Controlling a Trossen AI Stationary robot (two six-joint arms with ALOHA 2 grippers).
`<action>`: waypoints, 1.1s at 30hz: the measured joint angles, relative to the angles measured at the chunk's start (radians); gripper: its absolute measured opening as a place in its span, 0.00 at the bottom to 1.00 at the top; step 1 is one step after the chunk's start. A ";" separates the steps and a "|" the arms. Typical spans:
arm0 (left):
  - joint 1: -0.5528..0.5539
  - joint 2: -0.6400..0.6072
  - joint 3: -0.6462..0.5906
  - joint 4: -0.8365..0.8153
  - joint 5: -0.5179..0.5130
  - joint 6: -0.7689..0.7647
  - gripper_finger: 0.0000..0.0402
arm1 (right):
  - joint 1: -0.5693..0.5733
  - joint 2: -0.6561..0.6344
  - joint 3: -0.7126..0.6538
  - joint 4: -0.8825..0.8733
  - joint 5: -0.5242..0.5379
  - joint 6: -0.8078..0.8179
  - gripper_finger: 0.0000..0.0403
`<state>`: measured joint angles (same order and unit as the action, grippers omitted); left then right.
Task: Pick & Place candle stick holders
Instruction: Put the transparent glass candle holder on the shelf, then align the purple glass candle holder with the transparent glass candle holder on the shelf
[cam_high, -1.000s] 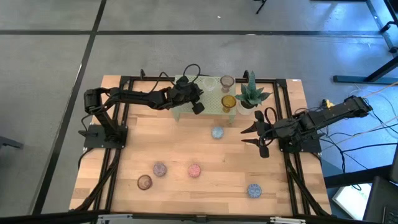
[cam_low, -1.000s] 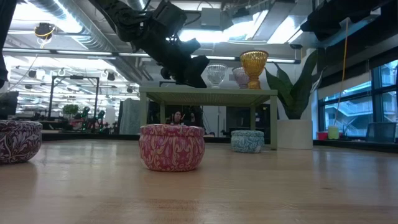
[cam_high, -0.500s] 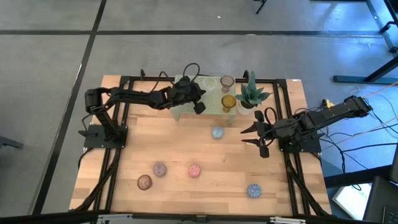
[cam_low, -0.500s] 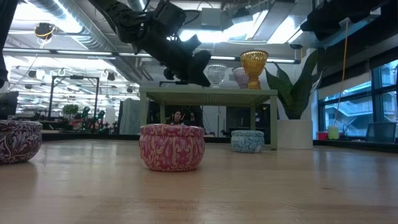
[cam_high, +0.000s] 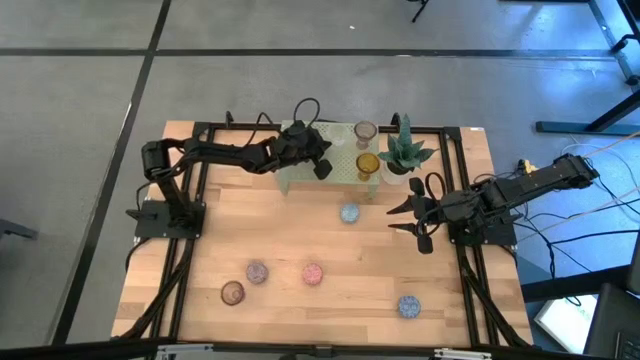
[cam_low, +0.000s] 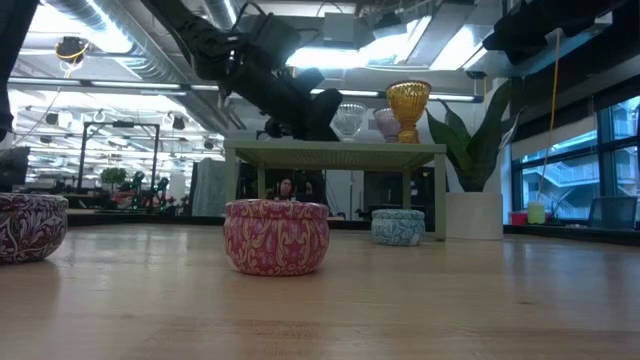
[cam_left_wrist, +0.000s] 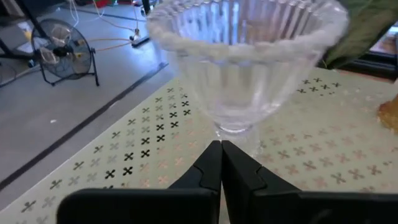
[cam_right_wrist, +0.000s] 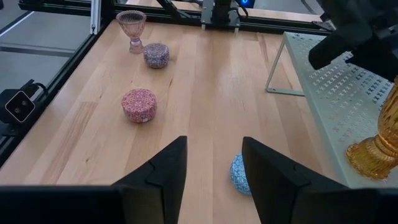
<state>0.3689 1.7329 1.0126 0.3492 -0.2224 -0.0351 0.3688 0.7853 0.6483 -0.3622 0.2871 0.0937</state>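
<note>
I see my left hand (cam_left_wrist: 221, 163) pressed together, empty, just before the clear holder (cam_left_wrist: 244, 59) on the green stand (cam_left_wrist: 124, 155), while my right hand (cam_right_wrist: 212, 165) waits parted.

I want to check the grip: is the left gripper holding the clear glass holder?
No; the left gripper is shut and empty, just before the clear glass holder on the perforated stand.

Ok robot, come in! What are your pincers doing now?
Left pincer shut, empty, over the green stand by the clear holder. Right pincer open, waiting at table's right. Nothing in the way.
</note>
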 joint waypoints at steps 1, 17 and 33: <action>0.002 0.004 0.000 0.002 0.007 -0.010 0.00 | 0.000 0.000 0.000 0.000 0.000 -0.001 0.40; 0.015 0.073 0.000 0.122 0.014 -0.022 0.00 | 0.000 0.000 0.000 0.002 0.000 -0.012 0.40; -0.129 -0.334 -0.006 -0.400 0.037 -0.004 0.00 | 0.000 0.000 0.000 0.004 -0.001 0.030 0.40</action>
<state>0.2399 1.3991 1.0066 -0.0504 -0.1849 -0.0395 0.3687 0.7853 0.6487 -0.3584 0.2862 0.1236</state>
